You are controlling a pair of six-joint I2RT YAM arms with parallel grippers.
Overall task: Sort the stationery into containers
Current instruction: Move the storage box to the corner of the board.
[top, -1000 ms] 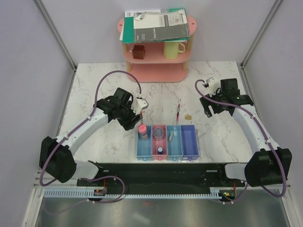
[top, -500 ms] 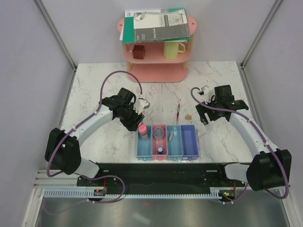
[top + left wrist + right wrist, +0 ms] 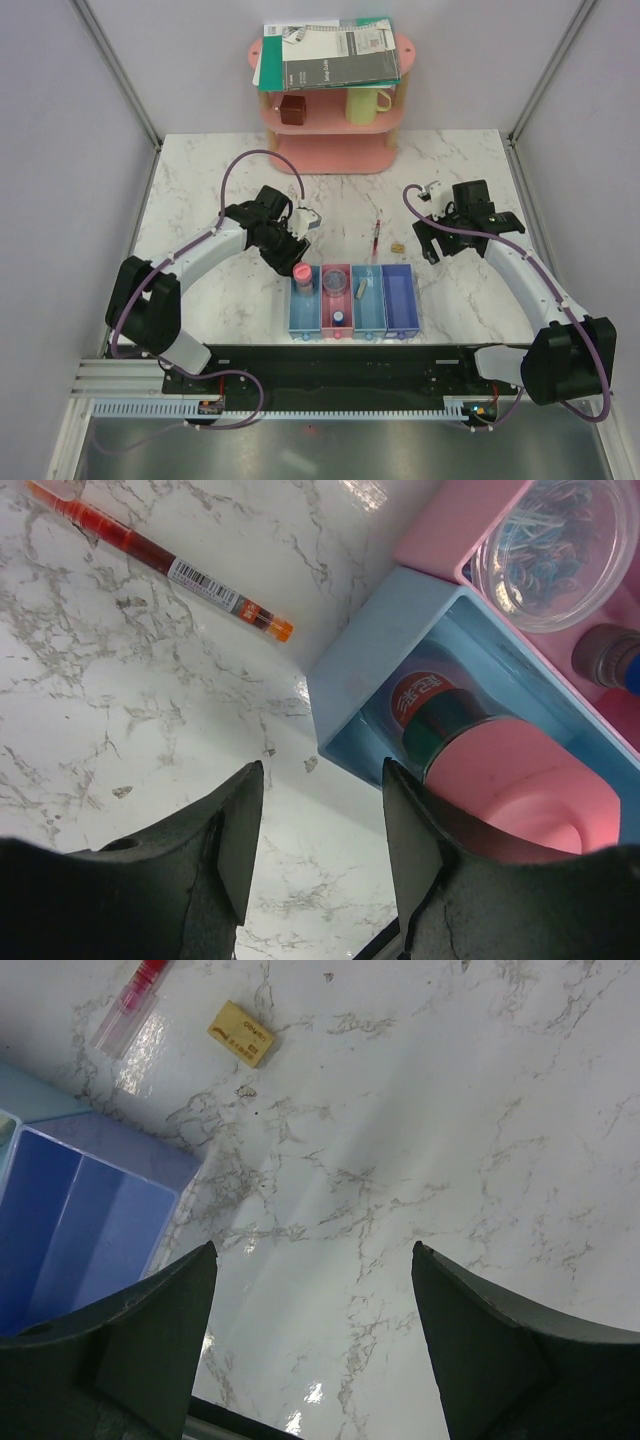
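My left hand [image 3: 320, 810] hangs open over the worktop [image 3: 450, 1110], its two fingers apart with only bare marble between them and nothing held. Just off its right finger stands the blue tray [image 3: 370, 670], and the pink cylinder [image 3: 500, 770] stands upright inside that tray, its green band and red label below its pink lid. Beyond the blue tray, further to the right of this hand, the pink tray [image 3: 450, 525] holds a round disc [image 3: 550, 540] that looks like a clear box of coloured clips, and a blue-capped tube [image 3: 610, 660]. Ahead of the hand and to its left a red pen [image 3: 165, 565] lies flat on the marble, apart from the trays. My right hand [image 3: 312, 1280] is spread wide and empty above bare worktop. Off its left finger sits the violet-blue tray [image 3: 90, 1210] with nothing in it. Ahead and to the left of this hand I see the end of a second red pen [image 3: 135, 1000], with a tan block [image 3: 241, 1033] near it, not touching.
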